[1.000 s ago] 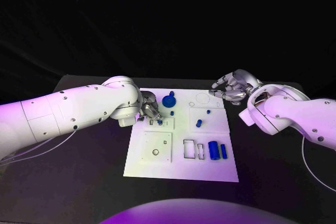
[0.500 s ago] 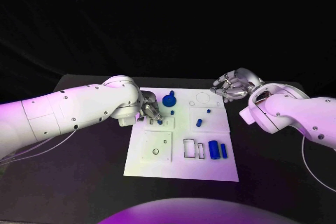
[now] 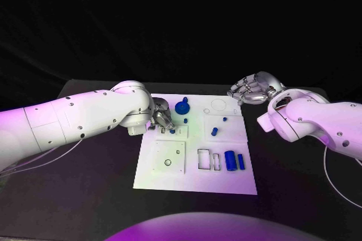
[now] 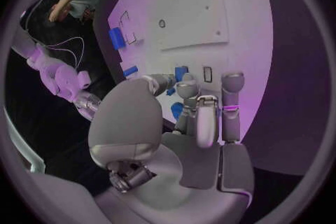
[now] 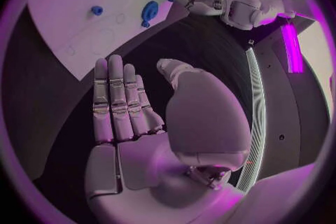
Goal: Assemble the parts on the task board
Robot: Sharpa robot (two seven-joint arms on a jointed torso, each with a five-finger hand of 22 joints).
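Left hand working a small blue part at the far-left of the board; right hand idle off its far-right corner.

The left silver hand (image 3: 162, 119) is held above the far-left part of the white rectangular task board (image 3: 226, 183), fingers curled down around a small blue plastic part (image 4: 181, 73) just beside a narrow slot; whether the part is truly pinched I cannot tell. The right silver hand (image 3: 252, 90) hovers past the board's far-right corner, over the black table (image 3: 90, 199), fingers slightly bent and side by side, holding nothing. A round blue knob-like part (image 3: 182, 108) sits just right of the left hand, and two blue cylindrical parts (image 3: 235, 161) lie near the board's near-right side. The step seems to be seating the small part: keep it upright, line it over its hole, then press straight down without nudging the knob.
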